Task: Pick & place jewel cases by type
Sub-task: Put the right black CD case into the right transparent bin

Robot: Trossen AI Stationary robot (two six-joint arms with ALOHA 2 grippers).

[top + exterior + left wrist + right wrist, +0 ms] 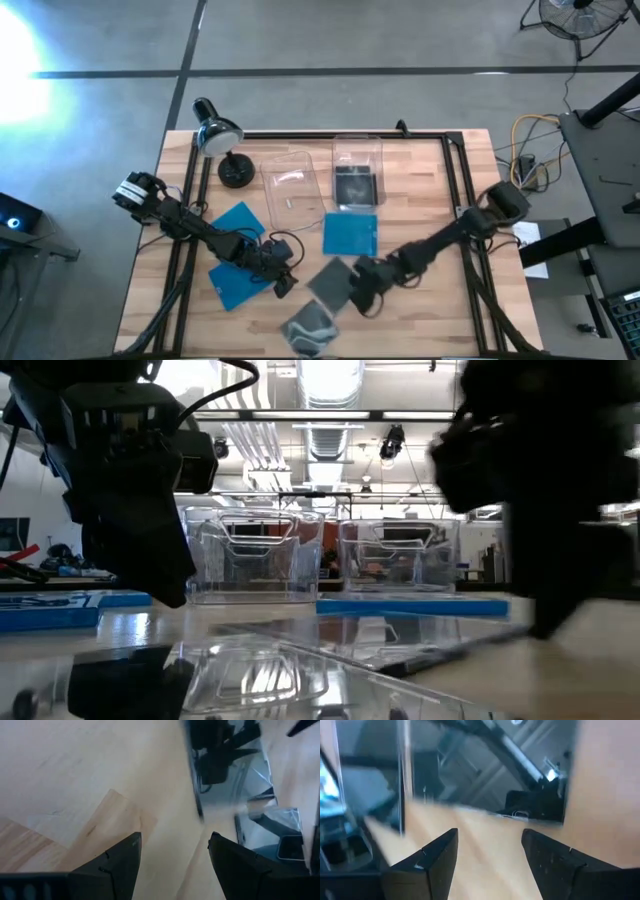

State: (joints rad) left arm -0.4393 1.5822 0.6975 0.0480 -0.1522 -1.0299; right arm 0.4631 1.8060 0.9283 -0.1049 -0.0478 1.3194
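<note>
Five jewel cases lie loose on the wooden surface (420,310), and one more sits in a bin. A blue case (351,234) lies flat just in front of the two clear bins, a second blue case (239,219) lies farther left near the lamp (220,135), and a third blue case (232,284) lies at the front left, partly under the left arm. A dark grey glossy case (328,279) rests near the front centre, and another grey case (309,328) lies at the front edge. The right-hand bin (355,160) holds a dark case (353,187); the left-hand bin (290,180) looks clear.

The right gripper (362,290) sits low beside the centre grey case, its fingers (427,865) spread apart with nothing between them. The left gripper (283,278) hovers beside the front-left blue case, fingers (120,862) likewise parted over bare wood and empty.
</note>
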